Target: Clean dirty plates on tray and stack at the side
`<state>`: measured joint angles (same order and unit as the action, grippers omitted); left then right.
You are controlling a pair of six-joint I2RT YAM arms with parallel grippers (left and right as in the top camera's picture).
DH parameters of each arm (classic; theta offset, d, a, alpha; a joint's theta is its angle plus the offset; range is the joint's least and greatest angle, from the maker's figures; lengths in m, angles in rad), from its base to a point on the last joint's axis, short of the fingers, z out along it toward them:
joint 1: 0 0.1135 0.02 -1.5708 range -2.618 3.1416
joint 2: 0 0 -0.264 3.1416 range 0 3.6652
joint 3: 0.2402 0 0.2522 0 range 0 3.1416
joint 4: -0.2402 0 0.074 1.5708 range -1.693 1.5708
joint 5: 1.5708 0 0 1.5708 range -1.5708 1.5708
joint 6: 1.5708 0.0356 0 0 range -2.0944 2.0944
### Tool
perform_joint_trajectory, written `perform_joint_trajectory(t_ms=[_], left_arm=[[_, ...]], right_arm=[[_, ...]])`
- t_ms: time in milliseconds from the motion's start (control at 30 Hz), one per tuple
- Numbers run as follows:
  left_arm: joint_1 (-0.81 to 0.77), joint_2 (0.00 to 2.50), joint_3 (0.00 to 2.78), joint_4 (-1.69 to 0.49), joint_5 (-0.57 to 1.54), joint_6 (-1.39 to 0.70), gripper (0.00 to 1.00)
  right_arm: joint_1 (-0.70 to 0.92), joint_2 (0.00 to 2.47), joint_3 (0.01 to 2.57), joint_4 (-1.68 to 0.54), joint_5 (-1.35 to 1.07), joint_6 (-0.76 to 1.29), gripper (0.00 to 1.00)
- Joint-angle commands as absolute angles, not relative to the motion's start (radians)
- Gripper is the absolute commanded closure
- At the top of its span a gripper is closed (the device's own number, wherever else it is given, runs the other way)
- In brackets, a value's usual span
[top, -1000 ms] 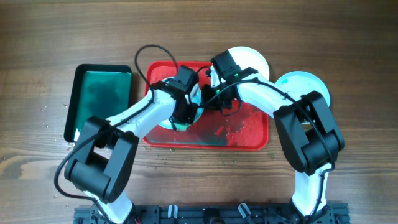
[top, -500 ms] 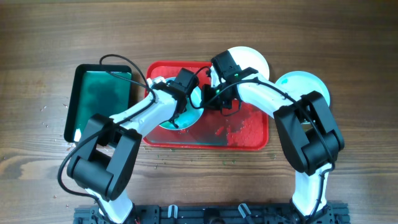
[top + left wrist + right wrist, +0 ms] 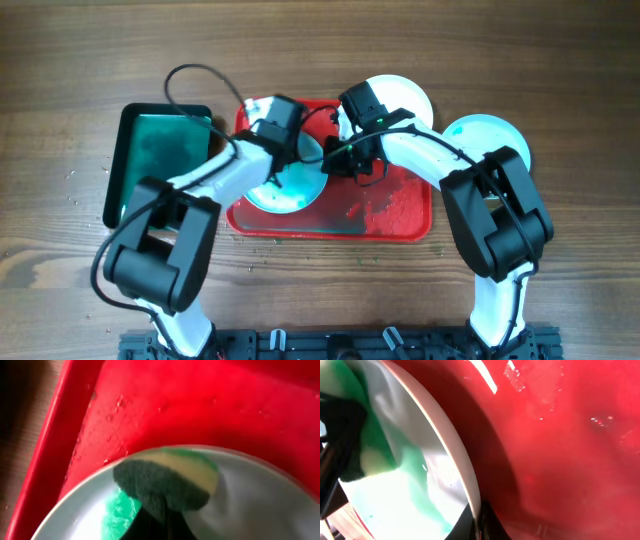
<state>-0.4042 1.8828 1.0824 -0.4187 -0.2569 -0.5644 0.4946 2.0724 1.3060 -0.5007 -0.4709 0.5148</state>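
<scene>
A white plate (image 3: 290,188) with teal smears lies tilted on the left half of the red tray (image 3: 400,215). My left gripper (image 3: 283,138) is shut on a dark green and yellow sponge (image 3: 165,480), which it presses on the plate's far edge (image 3: 250,505). My right gripper (image 3: 340,160) is shut on the plate's right rim (image 3: 451,455), and its jaws (image 3: 479,522) pinch the edge. A second plate (image 3: 405,95) lies behind the tray. A third plate, tinted teal (image 3: 490,135), lies to the tray's right.
A smaller dark green tray (image 3: 160,150) lies left of the red tray. The red tray floor (image 3: 560,435) is wet with teal specks. Crumbs lie on the wooden table by the tray's front edge. A black cable loops above the left arm.
My left gripper has moved the sponge from the plate's near side to its far left edge. My right gripper has kept its hold on the rim.
</scene>
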Motion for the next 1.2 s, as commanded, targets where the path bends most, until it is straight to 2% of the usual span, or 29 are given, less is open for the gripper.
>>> perform_joint_trajectory(t_ms=[0,67,200,433,633,800,900,1033,1167], left_arm=[[-0.354,1.895,1.071,-0.651,-0.119,-0.644,0.96],[-0.352,1.894,1.071,-0.714,-0.095,-0.63,0.96],[-0.325,1.884,1.1,-0.656,0.227,-0.402,0.96],[-0.153,1.815,1.296,-0.678,0.431,-0.37,0.96],[-0.025,1.749,1.436,-0.722,0.436,-0.374,0.96],[-0.002,1.753,1.427,-0.762,0.307,-0.374,0.96],[-0.003,1.757,1.424,-0.775,0.301,-0.373,0.96],[-0.004,1.763,1.423,-0.776,0.301,-0.373,0.96],[-0.004,1.768,1.423,-0.778,0.301,-0.374,0.96]], right_arm=[[0.5,2.102,1.307,-0.509,-0.472,0.495,0.96],[0.5,2.102,1.307,-0.505,-0.475,0.493,0.96],[0.5,2.102,1.307,-0.501,-0.498,0.466,0.96],[0.5,2.102,1.307,-0.506,-0.498,0.456,0.96],[0.504,2.102,1.307,-0.503,-0.443,0.496,0.96],[0.546,2.102,1.317,-0.483,-0.347,0.501,0.96],[0.571,2.102,1.332,-0.486,-0.297,0.5,0.96],[0.592,2.096,1.389,-0.577,-0.244,0.496,0.96],[0.595,2.052,1.47,-0.726,-0.089,0.464,0.96]])
